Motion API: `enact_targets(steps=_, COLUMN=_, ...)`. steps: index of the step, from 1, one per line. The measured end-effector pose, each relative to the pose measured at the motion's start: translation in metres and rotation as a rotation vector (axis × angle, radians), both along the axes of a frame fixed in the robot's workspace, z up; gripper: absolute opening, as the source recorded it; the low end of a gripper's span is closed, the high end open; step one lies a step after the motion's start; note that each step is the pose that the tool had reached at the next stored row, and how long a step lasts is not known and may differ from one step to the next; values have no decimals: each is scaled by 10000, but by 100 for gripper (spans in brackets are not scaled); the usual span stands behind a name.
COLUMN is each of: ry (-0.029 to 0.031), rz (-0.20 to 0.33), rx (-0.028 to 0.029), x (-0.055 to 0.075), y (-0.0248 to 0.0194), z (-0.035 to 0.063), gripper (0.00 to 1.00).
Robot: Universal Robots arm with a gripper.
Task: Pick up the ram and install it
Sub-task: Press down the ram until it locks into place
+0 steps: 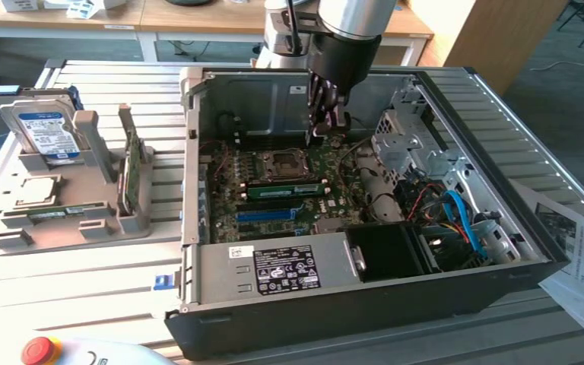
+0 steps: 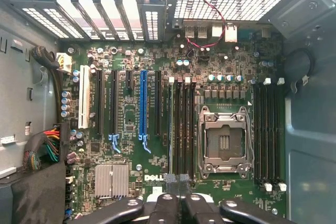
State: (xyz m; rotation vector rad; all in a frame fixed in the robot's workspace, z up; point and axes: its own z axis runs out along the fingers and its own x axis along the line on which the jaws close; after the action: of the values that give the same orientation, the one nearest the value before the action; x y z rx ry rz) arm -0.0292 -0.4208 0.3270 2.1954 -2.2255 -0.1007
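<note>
Green ram standing on edge in 1 of the long memory slots of the motherboard, centre of the exterior view, just down-frame of the CPU socket. It stands upright because the slot takes its lower edge. Whether the end latches have locked cannot be told.

The gripper hangs from the arm into the open computer case at upper centre, above the board and apart from the ram. Its fingers are nearly shut with nothing between them, still closing on empty air. In the wrist view they point straight down at the board, in line with the bank of black slots beside the socket. That suits work on a part that goes in vertically.

Judged from this layout, the ram is already in its slot and the gripper carries no load.

At the exterior view's left, a grey tray holds the spare parts in shaped recesses, each at a fixed, reachable pose:
- a hard drive propped upright at upper left
- a broader expansion card standing on edge in a groove
- a second ram stick standing on edge in holders near the tray's front, well apart from the case

Both rest on a slatted metal table.
</note>
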Motion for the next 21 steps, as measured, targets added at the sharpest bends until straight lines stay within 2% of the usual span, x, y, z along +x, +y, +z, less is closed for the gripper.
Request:
enact_targets(steps=17, ry=-2, rz=0, rx=0, x=0, y=0, z=0, gripper=10)
enact_targets(steps=20, ry=-106, rz=-1, rx=0, x=0, y=0, z=0, gripper=10)
enact_targets(steps=21, ry=-168, rz=0, rx=-1, x=0, y=0, z=0, gripper=10)
